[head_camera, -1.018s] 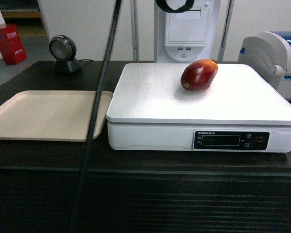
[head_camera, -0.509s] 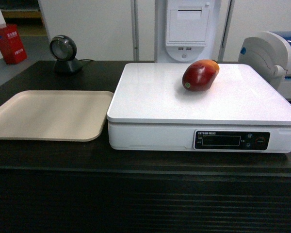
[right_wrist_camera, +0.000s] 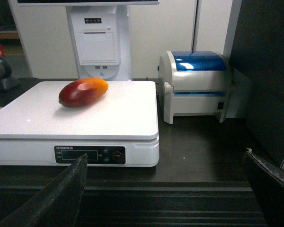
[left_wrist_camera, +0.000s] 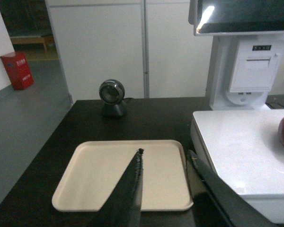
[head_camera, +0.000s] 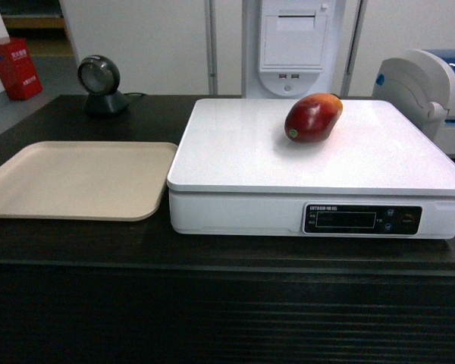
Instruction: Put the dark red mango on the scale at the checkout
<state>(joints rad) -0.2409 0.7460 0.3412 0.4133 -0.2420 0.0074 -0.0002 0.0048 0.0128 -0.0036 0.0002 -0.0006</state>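
Mango [head_camera: 312, 117] on scale [head_camera: 250, 163], beyond open right claw [right_wrist_camera: 165, 189]

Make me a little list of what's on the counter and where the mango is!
mango: lying on the scale, nothing holding it
scale: white, on the black counter
tray: beige, left of the scale
left gripper: jaws closing, above the tray
right gripper: jaws open, in front of the counter

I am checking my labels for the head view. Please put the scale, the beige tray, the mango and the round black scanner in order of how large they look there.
1. The scale, largest.
2. The beige tray.
3. The dark red mango and the round black scanner look about alike; the scanner stands farther back, so I would not rank these two.
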